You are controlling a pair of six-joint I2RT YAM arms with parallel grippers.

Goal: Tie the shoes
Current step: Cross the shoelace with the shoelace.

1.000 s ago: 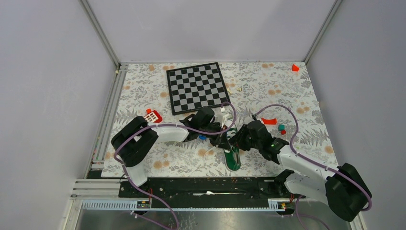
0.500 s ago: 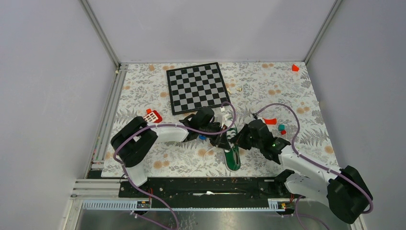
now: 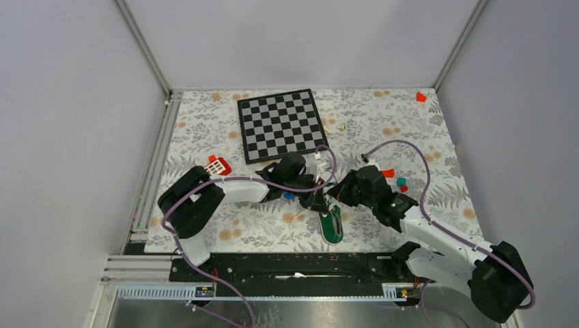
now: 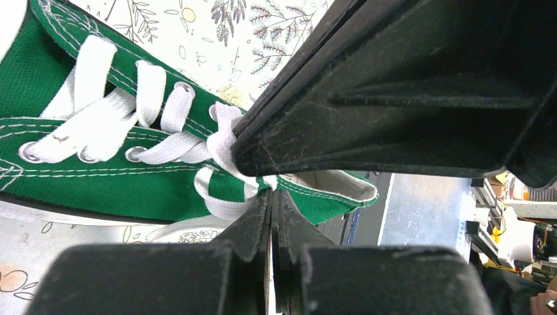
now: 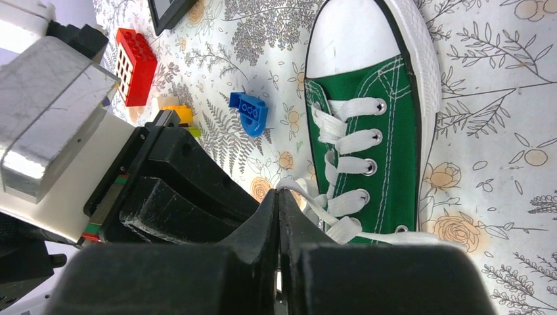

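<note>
Right at the tip of the left pincer (image 4: pixel 271 194), whose fingers are pressed together, a strand of the white laces (image 4: pixel 220 141) is pinched beside the top eyelets of the green sneaker (image 4: pixel 98 177). Just beside it the right pincer (image 5: pixel 278 197) is clamped tight on a lace strand trailing from its tip across the sneaker's upper end. The sneaker's toe points away from both pincers, and a blue brick (image 5: pixel 249 111) lies beyond the right one's tip.

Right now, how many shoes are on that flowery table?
1: a green canvas sneaker near the front edge of the table, its white laces pinched by the left gripper and right gripper. The arms may hide other spots.
</note>
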